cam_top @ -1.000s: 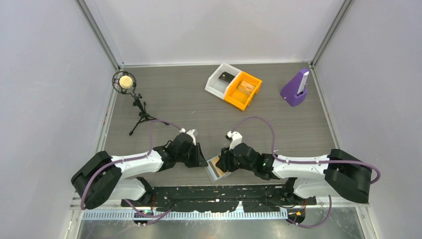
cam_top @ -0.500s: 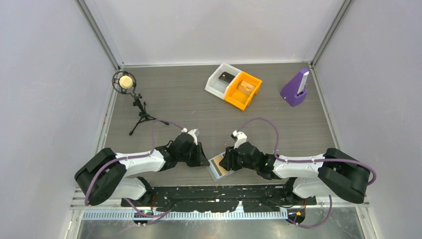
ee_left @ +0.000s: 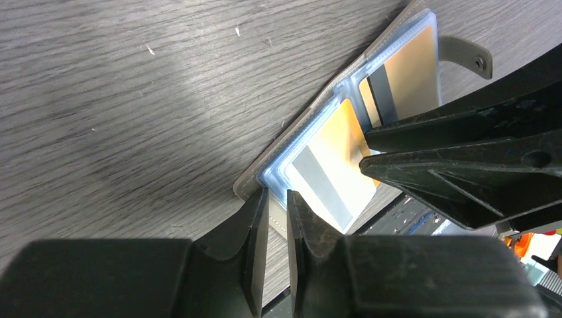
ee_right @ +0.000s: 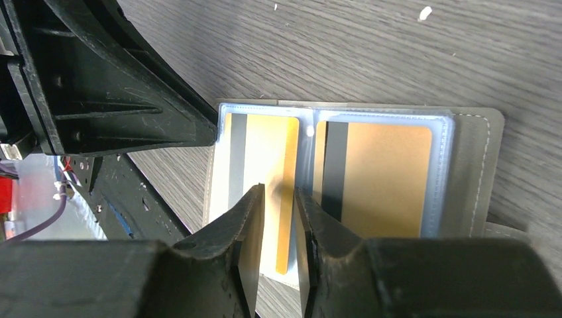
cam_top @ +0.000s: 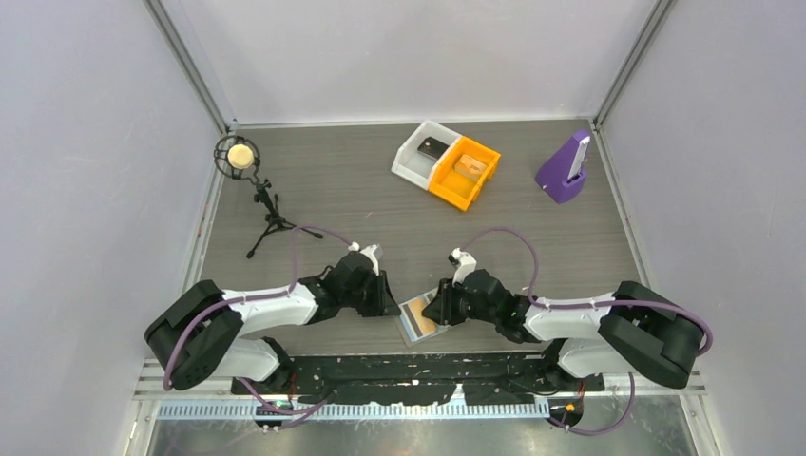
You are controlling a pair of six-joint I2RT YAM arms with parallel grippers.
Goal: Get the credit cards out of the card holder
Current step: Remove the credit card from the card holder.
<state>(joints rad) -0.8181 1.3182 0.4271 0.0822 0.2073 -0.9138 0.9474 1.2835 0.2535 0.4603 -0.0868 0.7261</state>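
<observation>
The left claw (ee_left: 277, 199) is clamped on the left edge of the open card holder (ee_right: 469, 165). The right claw (ee_right: 277, 193) straddles a gold card (ee_right: 268, 149) sticking out of the holder's left sleeve; I cannot tell whether it grips. The holder lies at the table's (cam_top: 361, 190) near edge.

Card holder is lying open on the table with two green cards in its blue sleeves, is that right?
Not quite: the cards are gold, not green. The right wrist view shows the card holder lying open on the table with two gold cards in its blue sleeves.
</observation>
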